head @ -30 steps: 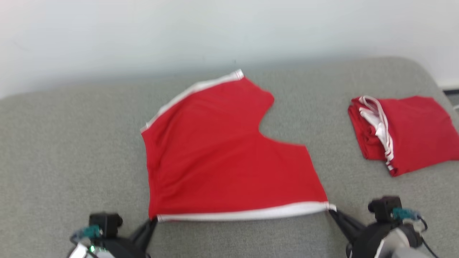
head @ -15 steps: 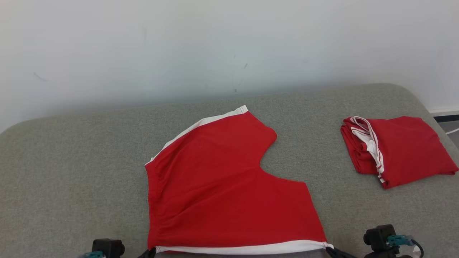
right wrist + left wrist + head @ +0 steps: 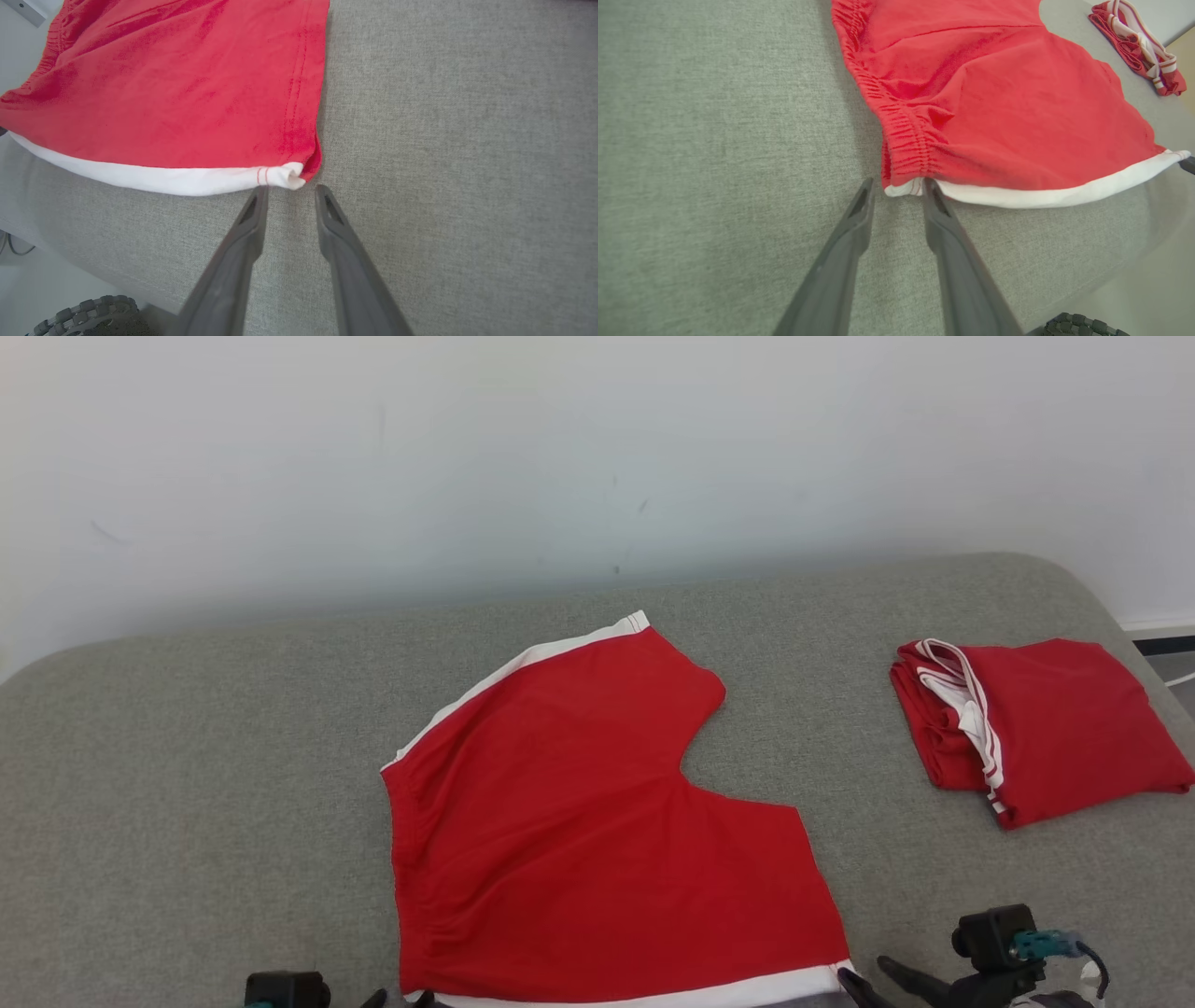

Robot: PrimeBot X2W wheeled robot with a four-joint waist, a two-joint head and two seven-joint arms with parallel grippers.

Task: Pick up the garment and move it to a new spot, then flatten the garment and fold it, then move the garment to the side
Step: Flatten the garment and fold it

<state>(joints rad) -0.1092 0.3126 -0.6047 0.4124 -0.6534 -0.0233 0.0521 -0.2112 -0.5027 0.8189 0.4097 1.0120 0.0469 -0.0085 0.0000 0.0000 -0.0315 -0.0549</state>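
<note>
Head view: the shorts (image 3: 579, 831) lie spread flat mid-counter (image 3: 187, 756), white hem along the near edge. A folded pair (image 3: 1036, 728) sits well apart to the right. The left jaws' tips peek in at the bottom edge by the hem's left corner. The right jaws stand parted just beside its right corner.

Left wrist view: the left jaws are partly open and grip nothing. Their tips are at the hem (image 3: 1041, 196) corner, below the gathered waistband (image 3: 901, 130).

Right wrist view: the right jaws are partly open and empty, with their tips just short of the hem's curled corner (image 3: 292, 177).
</note>
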